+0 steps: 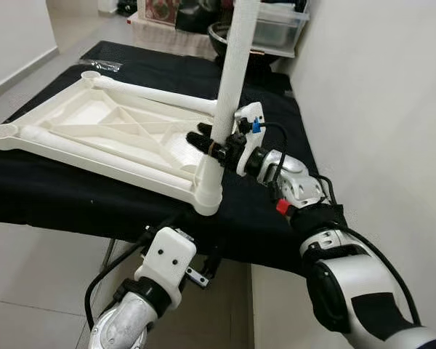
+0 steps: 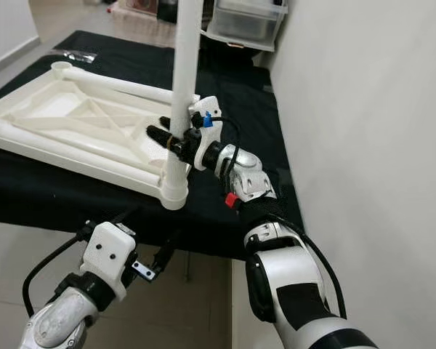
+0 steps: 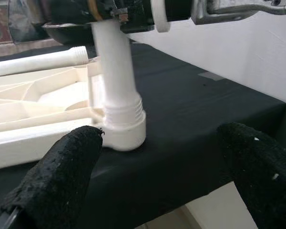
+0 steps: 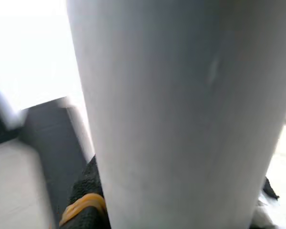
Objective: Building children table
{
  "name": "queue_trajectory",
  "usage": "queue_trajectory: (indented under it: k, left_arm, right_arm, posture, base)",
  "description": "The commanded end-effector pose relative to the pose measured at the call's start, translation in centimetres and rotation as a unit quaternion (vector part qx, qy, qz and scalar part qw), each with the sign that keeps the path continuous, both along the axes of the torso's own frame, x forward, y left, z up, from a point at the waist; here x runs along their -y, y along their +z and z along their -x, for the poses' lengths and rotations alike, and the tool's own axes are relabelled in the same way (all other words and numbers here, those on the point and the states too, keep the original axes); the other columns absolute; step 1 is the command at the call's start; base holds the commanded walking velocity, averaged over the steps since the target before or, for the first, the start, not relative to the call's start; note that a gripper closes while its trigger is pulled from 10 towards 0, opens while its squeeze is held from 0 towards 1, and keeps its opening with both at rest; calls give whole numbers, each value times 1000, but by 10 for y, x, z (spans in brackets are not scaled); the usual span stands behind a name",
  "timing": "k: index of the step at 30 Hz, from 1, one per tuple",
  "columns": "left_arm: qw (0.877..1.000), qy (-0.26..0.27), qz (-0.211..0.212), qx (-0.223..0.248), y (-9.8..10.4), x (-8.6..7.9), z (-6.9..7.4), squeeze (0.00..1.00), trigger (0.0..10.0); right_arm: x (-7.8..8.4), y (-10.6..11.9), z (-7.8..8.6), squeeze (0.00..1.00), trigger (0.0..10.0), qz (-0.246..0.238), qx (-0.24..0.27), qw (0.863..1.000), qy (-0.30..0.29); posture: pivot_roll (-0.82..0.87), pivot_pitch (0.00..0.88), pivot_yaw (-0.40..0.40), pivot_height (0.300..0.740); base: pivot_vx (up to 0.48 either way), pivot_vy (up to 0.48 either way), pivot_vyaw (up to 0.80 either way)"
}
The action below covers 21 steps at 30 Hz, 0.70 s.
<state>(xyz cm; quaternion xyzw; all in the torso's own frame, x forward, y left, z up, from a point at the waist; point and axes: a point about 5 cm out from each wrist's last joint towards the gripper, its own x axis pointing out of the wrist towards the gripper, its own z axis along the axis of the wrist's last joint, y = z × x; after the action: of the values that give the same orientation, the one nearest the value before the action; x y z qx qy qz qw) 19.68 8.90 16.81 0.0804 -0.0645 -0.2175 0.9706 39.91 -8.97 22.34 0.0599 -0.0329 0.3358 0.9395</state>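
A: Nearest the camera, the left gripper is hovering just beyond the front edge of the black-covered surface, fingers spread wide and holding nothing. It is pointing level at the corner socket.

B: Logging that. And the right gripper?

A: It is reaching in from the right side and clamping the white leg low down, just above the socket. The leg is standing upright in the near right corner of the upturned white tabletop, which is lying flat on the black cloth.

B: Step in hand?

A: My judgement: seating or screwing the leg home. The ridged collar is showing at the socket mouth in the left wrist view, so it may not be fully in. To do it well, the leg should be kept plumb while being turned or pressed, and the idle left gripper could brace the frame against sliding.

B: Farther back?

A: A second leg is lying along the far rail, with open sockets at the left corners. Beyond the cloth, a clear bin and a dark bowl are sitting by the wall.

B: Unclear items?

A: The leg's top is running out of frame. Thread engagement is hidden inside the socket. The right wrist view is giving blurred white tube with little else legible.
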Motion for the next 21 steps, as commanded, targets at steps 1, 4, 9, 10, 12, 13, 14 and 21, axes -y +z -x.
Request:
queue_trajectory:
  k: [1,4,9,10,12,13,14,21]
  left_arm:
    - [1000,0,-7,-2,-2,0,0,0,10000]
    - [1000,-1,-6,-1,-2,1,-1,0,10000]
    - [1000,-4,-6,0,-2,1,-2,0,10000]
    - [1000,-4,-6,0,-2,1,-2,0,10000]
    - [1000,-4,-7,0,-2,2,-2,0,10000]
    - [1000,-4,-7,0,-2,2,-2,0,10000]
    - [1000,-4,-7,0,-2,2,-2,0,10000]
    - [1000,-1,-9,0,-3,0,-3,0,10000]
  right_arm:
    - [19,-14,-4,0,0,-4,-45,993,-110]
    - [30,-22,-4,0,0,4,-65,972,-224]
    - [37,-37,12,0,0,-29,-99,906,-411]
    - [37,-37,12,0,0,-29,-99,906,-411]
    - [25,-40,19,0,0,-45,-100,893,-437]
    - [25,-40,19,0,0,-45,-100,893,-437]
    - [25,-40,19,0,0,-45,-100,893,-437]
    - [3,-26,22,1000,10000,-87,-48,918,-383]
  posture:
    - [122,77,-159,740]
    - [110,74,-153,740]
    - [117,72,-155,740]
    - [117,72,-155,740]
    - [124,74,-156,740]
    - [124,74,-156,740]
    - [124,74,-156,740]
    - [115,70,-154,740]
  base:
    - [0,0,0]
    - [0,0,0]
    - [0,0,0]
    - [0,0,0]
    - [0,0,0]
    - [0,0,0]
    - [0,0,0]
    - [0,0,0]
